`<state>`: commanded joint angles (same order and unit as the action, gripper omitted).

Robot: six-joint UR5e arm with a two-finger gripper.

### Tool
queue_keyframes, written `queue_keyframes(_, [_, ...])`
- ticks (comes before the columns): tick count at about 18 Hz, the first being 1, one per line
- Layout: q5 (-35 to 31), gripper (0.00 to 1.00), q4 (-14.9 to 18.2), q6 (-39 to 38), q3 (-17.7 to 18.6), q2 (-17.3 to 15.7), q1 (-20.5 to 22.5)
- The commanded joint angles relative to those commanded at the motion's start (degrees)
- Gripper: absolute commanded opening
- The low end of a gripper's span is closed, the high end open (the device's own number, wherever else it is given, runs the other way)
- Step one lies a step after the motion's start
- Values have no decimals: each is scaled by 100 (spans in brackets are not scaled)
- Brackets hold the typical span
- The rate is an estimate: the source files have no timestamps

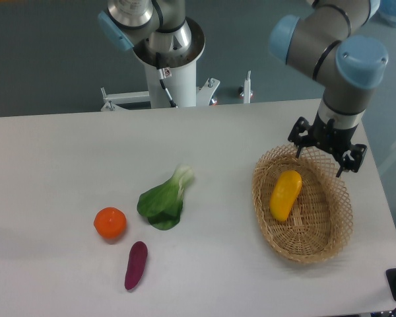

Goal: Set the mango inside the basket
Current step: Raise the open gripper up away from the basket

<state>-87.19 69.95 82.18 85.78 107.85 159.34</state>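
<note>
Open and empty, end effector (pixel 328 150) poised above the far rim of the basket (pixel 302 249), fingers spread and clear of everything. Just below and toward the near left, mango (pixel 286 195) lying free on the wicker floor inside the basket, apart from the fingers. Well off to the left across the desk (pixel 66 172): a leafy green vegetable (pixel 162 201), then a round orange fruit (pixel 110 223) and a purple eggplant (pixel 136 265) nearer the front edge.

— Any lettering, labels or numbers legible anywhere?
— None. No readable text shows on the arm, the table or the produce; any small marks are too blurred.
</note>
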Motion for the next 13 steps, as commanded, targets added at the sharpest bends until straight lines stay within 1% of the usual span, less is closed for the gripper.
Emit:
queue_keyframes(2, [0, 100, 149, 0, -35, -88, 9])
queue_keyframes(4, [9, 100, 377, 0, -70, -176, 18])
queue_keyframes(6, [0, 100, 641, -9, -201, -185, 18])
queue_keyframes(7, [0, 100, 703, -9, -220, -176, 18])
queue_keyframes(13, [-9, 100, 704, -88, -194, -185, 18])
